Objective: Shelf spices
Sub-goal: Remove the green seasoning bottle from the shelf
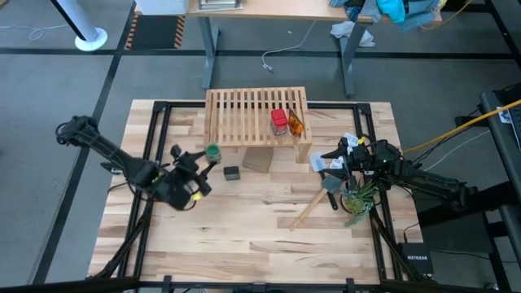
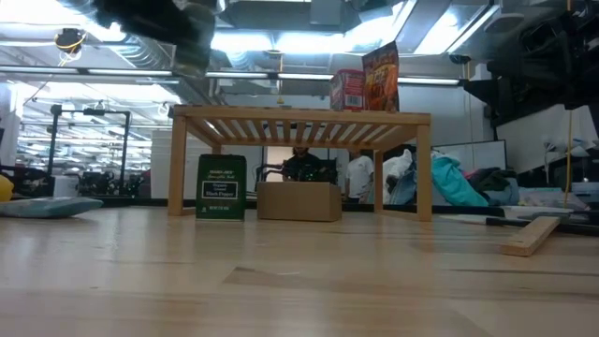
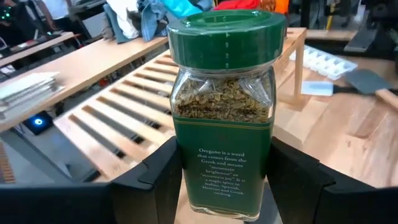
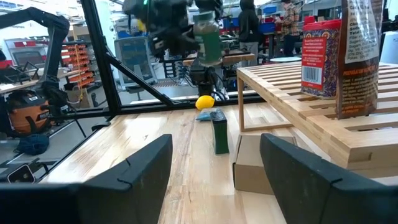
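I have left gripper [image 3: 221, 186] clamped on green jar [image 3: 222, 106], base cut off | right gripper [image 4: 214, 180] open, idle | low view partly shows my arms

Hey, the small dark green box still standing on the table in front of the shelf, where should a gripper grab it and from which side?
Grip the dark box across its two broad faces, near the top, coming straight down from above. It stands upright and narrow on the table, clear of the shelf, so its top is open; a sideways push might tip it.
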Available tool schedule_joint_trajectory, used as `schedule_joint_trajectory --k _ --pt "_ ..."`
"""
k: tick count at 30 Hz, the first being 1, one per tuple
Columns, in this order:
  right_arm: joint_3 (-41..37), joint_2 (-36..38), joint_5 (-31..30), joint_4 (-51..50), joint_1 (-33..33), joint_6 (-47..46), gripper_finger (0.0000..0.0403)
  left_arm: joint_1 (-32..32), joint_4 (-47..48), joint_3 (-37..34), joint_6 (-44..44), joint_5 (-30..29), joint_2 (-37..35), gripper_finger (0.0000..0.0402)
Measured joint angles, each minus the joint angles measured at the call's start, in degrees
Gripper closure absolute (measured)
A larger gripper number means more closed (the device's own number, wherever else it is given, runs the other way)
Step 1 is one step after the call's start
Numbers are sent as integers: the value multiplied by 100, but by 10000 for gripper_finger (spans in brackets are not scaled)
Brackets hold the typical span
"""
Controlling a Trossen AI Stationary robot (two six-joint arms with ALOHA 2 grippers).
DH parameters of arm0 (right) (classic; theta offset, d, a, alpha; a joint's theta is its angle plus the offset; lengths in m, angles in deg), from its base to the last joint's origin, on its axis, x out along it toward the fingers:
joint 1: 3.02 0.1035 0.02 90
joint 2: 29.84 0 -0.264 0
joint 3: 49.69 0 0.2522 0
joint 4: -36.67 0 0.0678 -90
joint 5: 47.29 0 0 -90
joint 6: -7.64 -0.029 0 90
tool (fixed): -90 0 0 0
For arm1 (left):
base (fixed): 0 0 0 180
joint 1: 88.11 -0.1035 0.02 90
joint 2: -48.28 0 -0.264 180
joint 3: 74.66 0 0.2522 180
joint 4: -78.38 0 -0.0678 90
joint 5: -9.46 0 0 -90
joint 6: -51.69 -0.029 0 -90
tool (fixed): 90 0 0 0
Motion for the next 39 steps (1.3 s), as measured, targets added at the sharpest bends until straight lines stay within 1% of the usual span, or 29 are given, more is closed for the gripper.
schedule_joint_trajectory --k 2,5,10,14,21,32,39 --pt "0 0 0 0 -2 1 152 259 -9 -270 512 -191 0 216" --pt "0 1 0 0 0 -1 152 578 -14 -657 1302 -317 28 216" --pt "0 0 2 0 -2 0 152 863 -98 -1166 2350 -468 236 216" --pt "0 2 0 0 0 0 152 908 -514 -1468 2666 -485 529 216" --pt "0 0 0 0 0 -1 152 908 -1337 -1783 2978 -472 1212 216" --pt "-2 0 0 0 -2 1 152 958 -1609 -1808 3910 -379 2465 216" --pt "0 1 0 0 -1 0 152 969 -2036 -1806 4119 -380 3270 216"
